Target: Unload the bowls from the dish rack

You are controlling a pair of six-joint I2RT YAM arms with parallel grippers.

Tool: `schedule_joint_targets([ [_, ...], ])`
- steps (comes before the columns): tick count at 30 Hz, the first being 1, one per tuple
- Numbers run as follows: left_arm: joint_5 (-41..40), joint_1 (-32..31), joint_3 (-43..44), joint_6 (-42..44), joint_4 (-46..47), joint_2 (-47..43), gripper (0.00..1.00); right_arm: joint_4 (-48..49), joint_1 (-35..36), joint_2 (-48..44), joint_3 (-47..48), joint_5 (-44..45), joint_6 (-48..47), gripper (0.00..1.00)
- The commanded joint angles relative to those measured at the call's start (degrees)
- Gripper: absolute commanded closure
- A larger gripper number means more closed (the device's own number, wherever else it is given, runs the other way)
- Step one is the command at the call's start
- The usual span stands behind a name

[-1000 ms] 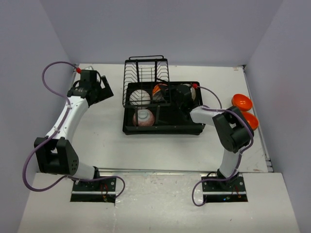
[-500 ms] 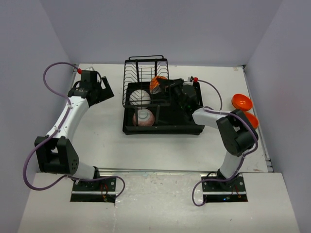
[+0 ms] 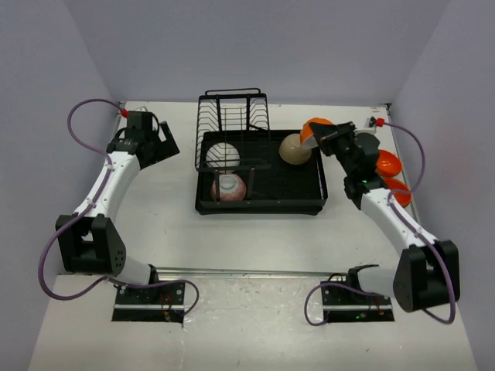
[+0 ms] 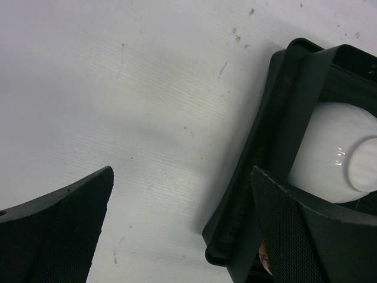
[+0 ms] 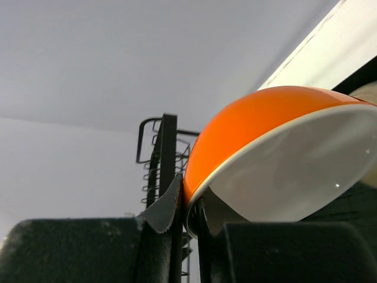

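Right wrist view: right pincer (image 5: 188,203) clamped on the rim of an orange bowl (image 5: 253,127), held over the far right corner of the dish rack (image 3: 259,205); left pincer (image 4: 182,200) apart above the desk (image 4: 118,88), beside the rack

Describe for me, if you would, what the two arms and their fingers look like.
Both the left arm and right arm have white links joined by black joint housings. A purple cable loops along each from base to wrist, ending at a red connector. The fingers are black, broad and flat, with a fine mesh texture.
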Motion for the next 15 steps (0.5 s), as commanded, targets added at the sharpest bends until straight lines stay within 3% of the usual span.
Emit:
schedule_joint_targets([
  [1,1.0,1.1,3.1,1.7,-0.6,1.1,0.02,-18.1,-5.6,-8.7,3.6,-3.4,-13.2,1.00],
  [6,0.1,1.1,5.1,2.1,-0.8,2.6,0.02,-52.7,-15.6,-10.3,20.2,4.4,-30.9,1.00],
  [9,1.1,1.1,5.0,1.1,-0.6,3.9,0.02,-66.8,-21.0,-7.8,27.0,10.1,-35.6,1.00],
  [15,1.6,1.2,4.0,0.1,-0.2,4.6,0.02,-80.0,-23.6,-8.4,26.9,17.5,-35.0,1.00],
])
